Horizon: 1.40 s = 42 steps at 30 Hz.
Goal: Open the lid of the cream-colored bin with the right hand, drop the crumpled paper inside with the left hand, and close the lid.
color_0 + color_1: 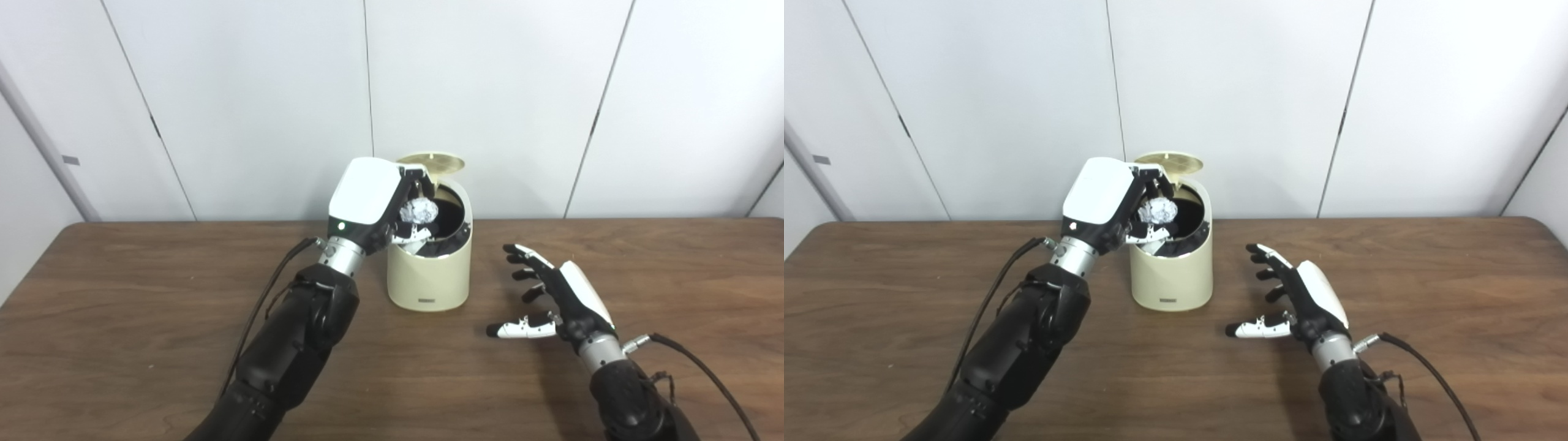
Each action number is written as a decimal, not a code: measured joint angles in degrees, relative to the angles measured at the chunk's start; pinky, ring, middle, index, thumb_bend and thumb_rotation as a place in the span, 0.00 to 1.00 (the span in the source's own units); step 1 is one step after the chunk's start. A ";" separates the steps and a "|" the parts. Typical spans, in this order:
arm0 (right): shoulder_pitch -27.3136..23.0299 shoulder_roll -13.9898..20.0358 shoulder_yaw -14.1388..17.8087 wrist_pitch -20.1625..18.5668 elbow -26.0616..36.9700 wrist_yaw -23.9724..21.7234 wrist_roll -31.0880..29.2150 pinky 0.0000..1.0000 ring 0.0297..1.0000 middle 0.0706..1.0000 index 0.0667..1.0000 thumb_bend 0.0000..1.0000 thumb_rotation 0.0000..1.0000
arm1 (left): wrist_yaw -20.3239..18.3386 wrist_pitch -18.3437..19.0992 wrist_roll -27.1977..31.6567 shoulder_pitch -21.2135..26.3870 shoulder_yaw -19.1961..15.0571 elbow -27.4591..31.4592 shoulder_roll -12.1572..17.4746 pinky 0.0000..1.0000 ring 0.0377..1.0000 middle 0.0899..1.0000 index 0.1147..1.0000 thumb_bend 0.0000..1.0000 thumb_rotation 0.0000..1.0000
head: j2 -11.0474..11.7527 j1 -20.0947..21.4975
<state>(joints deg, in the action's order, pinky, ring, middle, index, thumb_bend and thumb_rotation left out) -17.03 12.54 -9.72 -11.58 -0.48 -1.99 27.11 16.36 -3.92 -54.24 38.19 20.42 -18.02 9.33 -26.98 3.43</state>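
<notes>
The cream-colored bin stands on the brown table, its round lid tipped up at the back and its dark inside showing. My left hand is over the bin's left rim, shut on a crumpled white paper ball held above the opening. My right hand is open and empty, hovering low over the table to the right of the bin, thumb pointing left. In the right eye view the paper ball sits over the bin's opening.
The wooden table stretches wide to both sides, its far edge against white wall panels. Black cables run from both wrists.
</notes>
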 measured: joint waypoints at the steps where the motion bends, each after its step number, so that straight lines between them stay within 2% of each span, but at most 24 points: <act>1: 0.03 -0.01 0.00 0.00 0.01 0.00 0.00 0.62 0.76 0.83 0.85 0.76 0.10 | -0.23 0.14 0.00 0.04 0.16 0.02 0.11 0.28 0.35 0.40 0.46 0.52 0.00 | 0.00 0.00; 4: 0.08 -0.01 0.00 -0.02 0.14 -0.01 0.05 0.62 0.76 0.84 0.85 0.76 0.11 | -0.99 0.33 0.00 0.23 0.53 0.15 0.47 0.30 0.37 0.41 0.46 0.52 0.00 | -0.26 0.00; 7: 0.18 -0.06 0.03 -0.27 0.31 -0.05 -0.17 0.61 0.76 0.84 0.86 0.76 0.11 | -2.06 0.56 0.01 0.31 0.96 0.75 0.83 0.33 0.42 0.48 0.44 0.52 0.06 | -0.53 0.00; 10: 0.26 -0.06 0.06 -0.27 0.32 -0.05 -0.38 0.61 0.76 0.83 0.85 0.76 0.11 | -3.69 0.64 0.10 0.30 1.09 1.69 1.14 0.36 0.45 0.51 0.43 0.52 0.08 | -0.70 0.00; 17: 0.40 -0.06 0.15 -0.20 0.36 0.00 -0.62 0.62 0.76 0.83 0.85 0.77 0.14 | -6.22 1.03 0.11 0.30 1.20 2.97 1.61 0.34 0.43 0.52 0.43 0.52 0.08 | -1.05 -0.09; 18: 0.40 -0.06 0.15 -0.23 0.36 -0.01 -0.61 0.62 0.76 0.83 0.85 0.77 0.14 | -6.34 1.04 0.11 0.30 1.23 3.01 1.65 0.34 0.43 0.52 0.50 0.76 0.17 | -1.05 -0.09; 19: 0.40 -0.06 0.14 -0.30 0.39 -0.02 -0.62 0.63 0.77 0.84 0.85 0.77 0.14 | -6.43 1.03 0.10 0.30 1.28 3.06 1.73 0.34 0.43 0.52 0.53 0.85 0.20 | -1.05 -0.09; 22: 0.52 -0.09 0.14 -0.49 0.58 -0.02 -0.64 0.63 0.77 0.84 0.86 0.77 0.14 | -6.40 0.78 0.04 0.31 1.51 3.10 2.01 0.34 0.44 0.52 0.55 0.94 0.23 | -1.14 0.00; 29: 0.56 -0.12 0.14 -0.49 0.60 -0.02 -0.64 0.63 0.77 0.85 0.86 0.77 0.15 | -6.29 0.53 0.19 0.31 1.56 3.10 2.21 0.39 0.49 0.56 0.58 0.96 0.24 | -1.23 0.00; 37: 0.59 -0.13 0.12 -0.47 0.62 -0.01 -0.63 0.62 0.76 0.84 0.85 0.78 0.15 | -7.16 0.58 0.65 0.30 1.53 3.48 2.26 0.46 0.57 0.63 0.70 0.95 0.25 | -1.32 0.00; 42: 0.59 -0.12 0.13 -0.46 0.62 -0.01 -0.61 0.61 0.76 0.83 0.85 0.77 0.13 | -7.40 0.58 0.63 0.30 1.56 3.65 2.32 0.45 0.56 0.63 0.71 0.94 0.25 | -1.41 -0.09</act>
<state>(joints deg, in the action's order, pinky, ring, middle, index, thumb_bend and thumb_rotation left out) -16.44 12.42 -9.59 -12.05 0.14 -2.00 26.49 8.96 -3.34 -53.61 38.49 21.98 -14.38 11.65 -28.39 3.34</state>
